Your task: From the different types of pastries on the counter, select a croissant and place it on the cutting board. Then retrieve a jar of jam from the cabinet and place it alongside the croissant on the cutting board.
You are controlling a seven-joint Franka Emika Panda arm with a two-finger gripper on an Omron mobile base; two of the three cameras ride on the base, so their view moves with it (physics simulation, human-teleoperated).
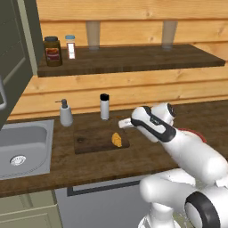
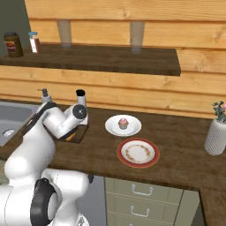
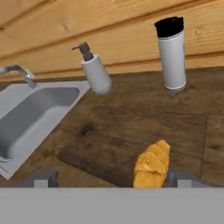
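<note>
The golden croissant (image 3: 152,165) lies on the dark cutting board (image 3: 131,131), near its right end (image 1: 116,139). My gripper (image 3: 113,179) hovers just above it, open. Its fingertips (image 3: 41,178) stand wide apart, and the croissant sits close to the right one without being gripped. On the counter (image 2: 176,141), right of the board, a pink-topped cupcake (image 2: 123,123) rests on a white plate. In front of it is a bare red-rimmed plate (image 2: 138,152). The cabinet (image 1: 13,58) shows at the far left with its door swung out. The jar of jam is on the wall shelf.
A steel sink (image 1: 22,149) lies left of the board. A soap dispenser (image 1: 66,113) and a black-lidded tumbler (image 1: 104,107) stand behind the board. The wall shelf holds a brown jar (image 1: 52,51) and a blue-capped bottle (image 1: 70,46). A vase (image 2: 216,132) stands far right.
</note>
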